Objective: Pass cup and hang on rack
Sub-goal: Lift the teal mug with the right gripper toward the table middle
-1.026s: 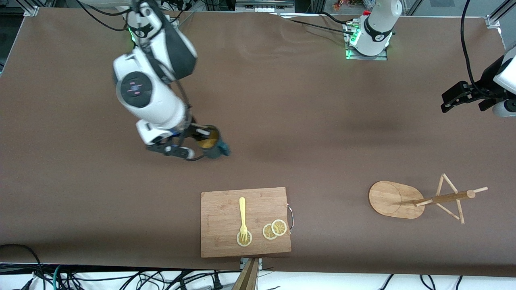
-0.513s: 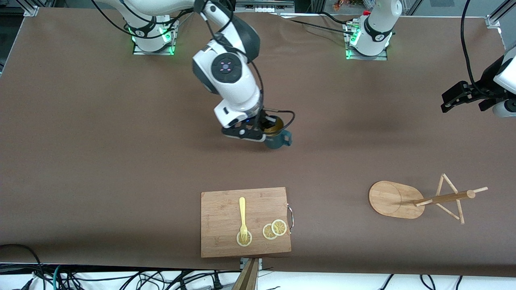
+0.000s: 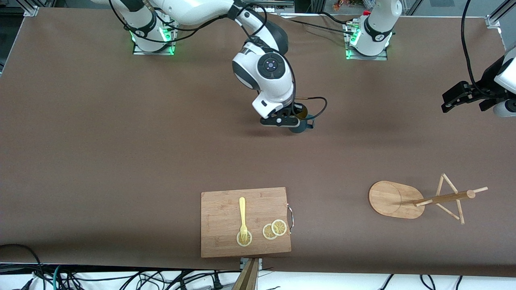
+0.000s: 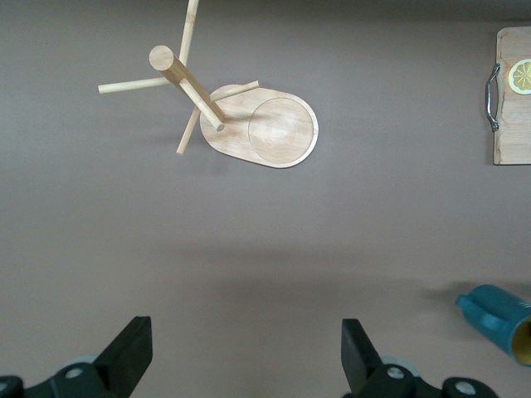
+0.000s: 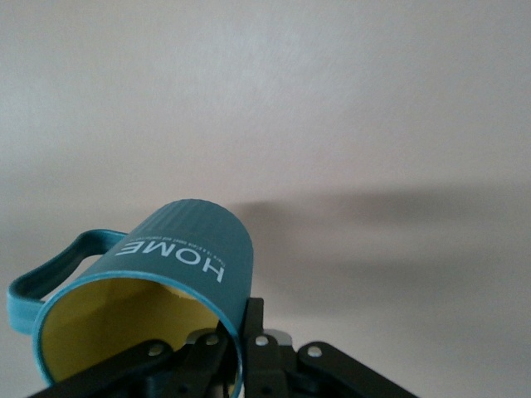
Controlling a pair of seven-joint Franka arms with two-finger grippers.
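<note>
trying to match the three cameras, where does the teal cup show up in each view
Front view: cup mid-table, clamped in the right end effector.
Left wrist view: cup at the picture's edge, partly cut off.
Right wrist view: cup fills the foreground, rim pinched.
Shared landmark: the brown tabletop.

The right pincer (image 3: 297, 117) hangs over the middle of the tabletop (image 3: 121, 141), clamped on the rim of the cup (image 3: 300, 125). The left pincer (image 3: 451, 100) waits, fingers spread, over the left arm's end. The rack (image 3: 419, 199) stands nearer the front camera at that same end. The cutting board (image 3: 225, 217) lies near the front edge, carrying a fork (image 3: 242, 217) and lemon slices (image 3: 274, 229).
</note>
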